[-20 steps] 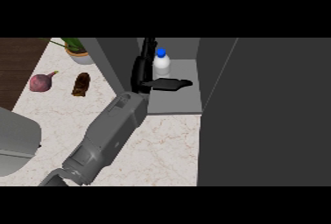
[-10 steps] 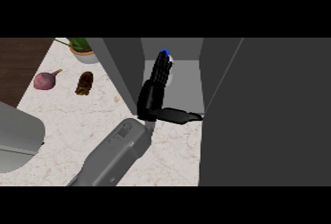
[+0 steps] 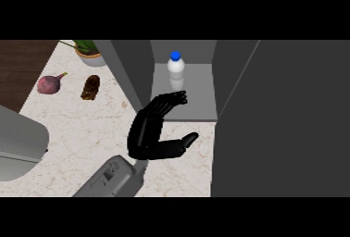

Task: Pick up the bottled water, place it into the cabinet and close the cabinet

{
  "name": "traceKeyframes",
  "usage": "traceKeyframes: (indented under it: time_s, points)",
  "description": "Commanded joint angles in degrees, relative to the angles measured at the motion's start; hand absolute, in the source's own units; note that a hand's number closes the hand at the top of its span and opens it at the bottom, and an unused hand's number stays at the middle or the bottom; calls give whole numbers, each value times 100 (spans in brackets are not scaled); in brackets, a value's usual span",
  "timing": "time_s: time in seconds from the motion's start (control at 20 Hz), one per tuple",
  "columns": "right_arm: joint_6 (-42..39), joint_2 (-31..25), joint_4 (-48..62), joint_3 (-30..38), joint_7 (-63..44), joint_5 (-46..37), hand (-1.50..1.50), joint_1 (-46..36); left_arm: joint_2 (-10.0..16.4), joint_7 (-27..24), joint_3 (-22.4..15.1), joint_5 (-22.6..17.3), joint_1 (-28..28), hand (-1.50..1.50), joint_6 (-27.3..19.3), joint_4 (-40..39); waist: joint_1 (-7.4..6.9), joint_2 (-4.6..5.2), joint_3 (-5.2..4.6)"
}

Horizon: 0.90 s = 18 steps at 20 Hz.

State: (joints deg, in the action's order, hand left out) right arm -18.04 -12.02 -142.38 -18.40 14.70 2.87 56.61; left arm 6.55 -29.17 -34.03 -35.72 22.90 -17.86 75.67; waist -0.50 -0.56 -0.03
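The bottled water [image 3: 176, 71], white with a blue cap, stands upright at the back of the open cabinet, on its light grey shelf [image 3: 199, 102]. My left hand [image 3: 146, 139] is open just in front of the shelf's edge. Its fingers are bent and curve to the right in front of the bottle, with the thumb stuck out to the right. The fingertips [image 3: 175, 96] lie a little short of the bottle and do not touch it. Nothing is in the hand. My right hand does not show.
Dark cabinet panels stand on both sides of the shelf: a narrow one at the left [image 3: 130, 74] and a wide one at the right [image 3: 287, 120]. On the marble counter [image 3: 75, 125] lie a purple bulb [image 3: 49, 84], a brown item [image 3: 90, 87] and a potted plant [image 3: 89, 54]. A grey object [image 3: 17, 143] fills the left edge.
My left hand has let go of the bottle and drawn back toward me, out of the cabinet. The bottle, hidden behind the fingers half a second ago, stands alone on the shelf.
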Motion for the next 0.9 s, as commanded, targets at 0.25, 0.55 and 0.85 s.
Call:
traceKeyframes:
  time_s: [0.25, 0.55, 0.85]
  points:
    - [-764, -1005, -704, -247, -35, -703, 150, 253, 1048, 122, -170, 50, -1628, 150, 23, 1809, 8, -43, -3]
    - [-979, -1407, -1116, -511, 57, -1050, 150, 72, 1428, -80, 310, -163, -2200, -150, 190, 2072, 67, -30, -13]
    - [-1083, -1665, -1201, -1530, -221, -1354, 150, 71, 1965, -63, 822, -761, -2954, -150, 670, 2790, -22, -64, -35]
